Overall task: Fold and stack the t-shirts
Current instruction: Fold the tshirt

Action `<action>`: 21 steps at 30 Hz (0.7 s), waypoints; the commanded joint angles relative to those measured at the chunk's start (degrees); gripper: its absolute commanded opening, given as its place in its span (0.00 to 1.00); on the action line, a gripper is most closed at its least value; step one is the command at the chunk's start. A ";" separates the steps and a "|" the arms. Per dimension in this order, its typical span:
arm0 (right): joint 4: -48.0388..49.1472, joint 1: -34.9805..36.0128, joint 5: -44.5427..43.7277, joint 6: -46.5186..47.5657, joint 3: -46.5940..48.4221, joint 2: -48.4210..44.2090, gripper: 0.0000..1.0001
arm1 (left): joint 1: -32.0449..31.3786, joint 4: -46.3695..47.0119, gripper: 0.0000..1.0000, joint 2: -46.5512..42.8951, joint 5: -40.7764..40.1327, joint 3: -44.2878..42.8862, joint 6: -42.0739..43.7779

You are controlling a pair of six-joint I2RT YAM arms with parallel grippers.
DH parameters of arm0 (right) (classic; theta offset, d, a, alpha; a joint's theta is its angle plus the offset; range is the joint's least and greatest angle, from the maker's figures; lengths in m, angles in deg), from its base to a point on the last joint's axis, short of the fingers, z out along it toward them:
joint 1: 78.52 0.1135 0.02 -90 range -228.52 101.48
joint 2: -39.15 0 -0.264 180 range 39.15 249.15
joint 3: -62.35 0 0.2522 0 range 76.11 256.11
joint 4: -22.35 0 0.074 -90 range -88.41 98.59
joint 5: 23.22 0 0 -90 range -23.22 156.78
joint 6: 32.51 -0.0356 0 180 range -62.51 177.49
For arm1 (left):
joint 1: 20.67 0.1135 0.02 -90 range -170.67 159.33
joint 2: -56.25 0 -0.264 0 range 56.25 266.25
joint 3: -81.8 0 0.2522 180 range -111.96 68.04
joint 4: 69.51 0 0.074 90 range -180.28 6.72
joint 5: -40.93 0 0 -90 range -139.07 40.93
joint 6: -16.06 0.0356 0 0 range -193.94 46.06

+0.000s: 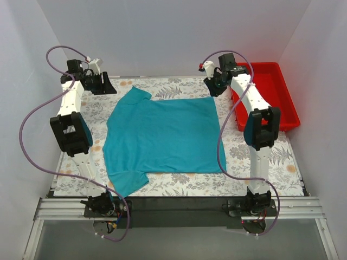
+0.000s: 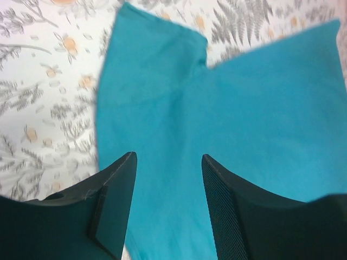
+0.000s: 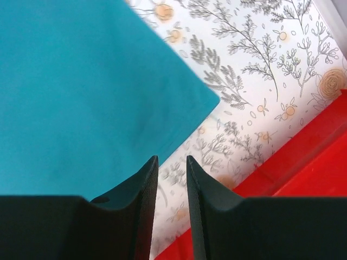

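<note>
A teal-blue t-shirt [image 1: 162, 135] lies spread flat on the floral table cover, one sleeve at the far left and one at the near left. My left gripper [image 1: 103, 82] hovers at the far left corner, open and empty; in the left wrist view [image 2: 168, 157] the far sleeve [image 2: 146, 81] lies under it. My right gripper [image 1: 212, 85] hovers at the shirt's far right corner, its jaws a narrow gap apart with nothing between them. The right wrist view [image 3: 172, 158] shows that shirt corner [image 3: 200, 100] just above and slightly right of the fingertips.
A red plastic tray [image 1: 271, 92] stands at the far right beside the right arm; its edge also shows in the right wrist view [image 3: 303, 168]. White walls close in the table on three sides. Purple cables loop off both arms.
</note>
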 commanded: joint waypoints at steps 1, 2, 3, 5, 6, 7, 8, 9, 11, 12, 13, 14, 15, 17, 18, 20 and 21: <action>3.28 -0.94 -2.14 -2.73 5.84 6.42 0.34 | 0.14 10.76 0.50 3.29 2.41 -4.51 -10.10; 4.60 -1.73 -2.06 -3.00 6.63 7.57 0.33 | 0.15 12.96 0.51 3.91 2.05 -4.42 -11.08; 7.31 -1.99 -1.62 -3.26 7.51 8.54 0.33 | 0.15 16.37 0.51 5.22 1.96 -4.07 -11.35; 9.70 -2.96 -0.74 -3.61 7.69 10.74 0.34 | 0.06 19.29 0.52 6.37 1.25 -3.72 -12.41; 11.63 -3.14 0.13 -3.61 7.17 11.36 0.33 | -0.03 21.05 0.52 7.94 1.08 -3.89 -12.58; 12.86 -3.31 0.40 -3.70 6.64 12.23 0.34 | -0.12 21.33 0.53 8.83 0.55 -4.50 -12.59; 13.75 -3.58 1.19 -3.35 6.12 12.50 0.35 | -0.03 21.42 0.53 9.97 -0.41 -5.29 -12.76; 15.23 -3.75 1.55 -3.18 5.33 13.11 0.36 | -0.12 21.50 0.53 11.98 -0.50 -6.78 -12.85; 15.95 -3.76 1.81 -2.65 5.32 14.17 0.38 | -0.12 21.59 0.55 13.84 -0.94 -8.11 -13.03; 16.21 -3.76 2.25 -2.56 5.41 15.05 0.39 | -0.21 21.59 0.55 14.63 -1.21 -8.64 -13.03; 17.09 -3.76 2.25 -2.56 5.41 15.49 0.40 | -0.38 21.51 0.55 16.20 -1.38 -9.34 -13.03; 17.44 -3.84 2.17 -2.56 5.50 16.02 0.42 | -0.38 21.59 0.56 16.83 -1.65 -9.78 -13.03; 17.79 -3.76 2.34 -2.56 5.50 16.37 0.44 | -0.47 21.59 0.56 17.44 -1.73 -10.05 -13.11; 18.41 -3.84 2.78 -2.47 5.76 17.42 0.48 | -0.64 21.68 0.56 18.58 -1.65 -10.49 -13.29; 18.50 -3.93 3.04 -2.47 5.76 17.69 0.49 | -0.65 21.86 0.56 18.76 -1.82 -10.49 -13.38; 18.50 -3.93 3.74 -2.30 5.41 18.30 0.50 | -0.82 22.38 0.56 19.38 -2.00 -10.31 -13.55; 18.59 -3.93 4.09 -2.21 5.23 18.48 0.50 | -0.82 22.73 0.56 19.56 -2.00 -10.31 -13.81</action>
